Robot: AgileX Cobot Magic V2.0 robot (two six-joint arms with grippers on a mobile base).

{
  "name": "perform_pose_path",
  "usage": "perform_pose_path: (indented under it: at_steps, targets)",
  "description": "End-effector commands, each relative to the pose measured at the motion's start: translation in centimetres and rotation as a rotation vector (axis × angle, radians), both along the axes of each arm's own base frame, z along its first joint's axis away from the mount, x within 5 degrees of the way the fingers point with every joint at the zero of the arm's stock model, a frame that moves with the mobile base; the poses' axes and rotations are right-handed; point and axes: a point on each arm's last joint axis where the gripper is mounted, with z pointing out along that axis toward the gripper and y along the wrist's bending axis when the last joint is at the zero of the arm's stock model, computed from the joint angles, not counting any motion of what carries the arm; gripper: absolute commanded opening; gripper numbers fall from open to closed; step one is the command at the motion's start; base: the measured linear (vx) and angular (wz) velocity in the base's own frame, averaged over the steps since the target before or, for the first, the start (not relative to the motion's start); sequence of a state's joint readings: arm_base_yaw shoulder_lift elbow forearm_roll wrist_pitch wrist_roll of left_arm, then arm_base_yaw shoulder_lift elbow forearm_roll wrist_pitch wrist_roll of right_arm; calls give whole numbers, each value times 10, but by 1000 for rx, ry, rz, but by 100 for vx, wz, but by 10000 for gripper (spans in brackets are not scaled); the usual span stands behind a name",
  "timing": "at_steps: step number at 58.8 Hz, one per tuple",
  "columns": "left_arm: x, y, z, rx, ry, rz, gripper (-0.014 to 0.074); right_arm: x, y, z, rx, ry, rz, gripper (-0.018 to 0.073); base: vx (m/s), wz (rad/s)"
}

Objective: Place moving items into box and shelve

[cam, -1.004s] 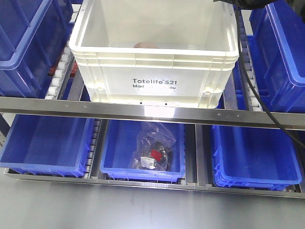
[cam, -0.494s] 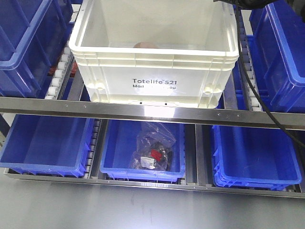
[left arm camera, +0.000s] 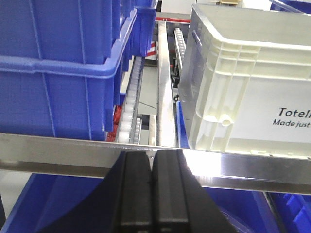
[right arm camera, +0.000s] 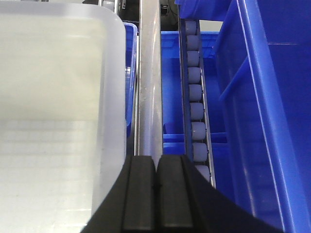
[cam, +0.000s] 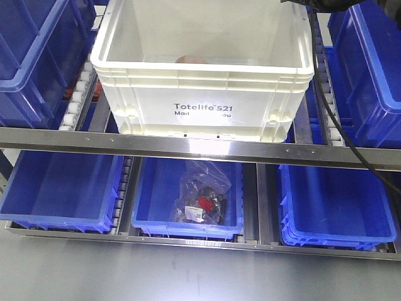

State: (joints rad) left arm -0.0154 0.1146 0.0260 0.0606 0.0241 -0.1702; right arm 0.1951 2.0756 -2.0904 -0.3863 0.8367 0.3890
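Both claws are pressed shut on nothing: the left claw (left arm camera: 151,182) sits low before the steel shelf rail (left arm camera: 58,154), the right claw (right arm camera: 156,187) above the white box's (cam: 202,100) right rim. The box rests on the upper shelf between blue bins (cam: 37,56). One pinkish-brown item (cam: 191,59) peeks inside. Below, a clear bag (cam: 202,194) lies in a bin.

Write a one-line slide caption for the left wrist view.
Shut left end effector empty before the steel shelf rail, white Totelife crate at right, blue bin at left.
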Motion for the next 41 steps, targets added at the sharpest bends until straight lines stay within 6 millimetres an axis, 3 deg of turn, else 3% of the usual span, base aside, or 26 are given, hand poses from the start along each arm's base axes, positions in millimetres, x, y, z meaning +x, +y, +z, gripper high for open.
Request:
perform_pose_path:
  at_steps: [1,16,41]
  targets:
    - [0,-1,10,14,-94,-11,-6,-13,-6,47,-10,-155,15,-8,0,0]
    - [-11,0,5,20,-82,-2,-6,-13,-6,47,-10,-155,15,-8,0,0]
    - [-11,0,6,16,-86,-2,-6,-13,-6,47,-10,-155,15,-8,0,0]
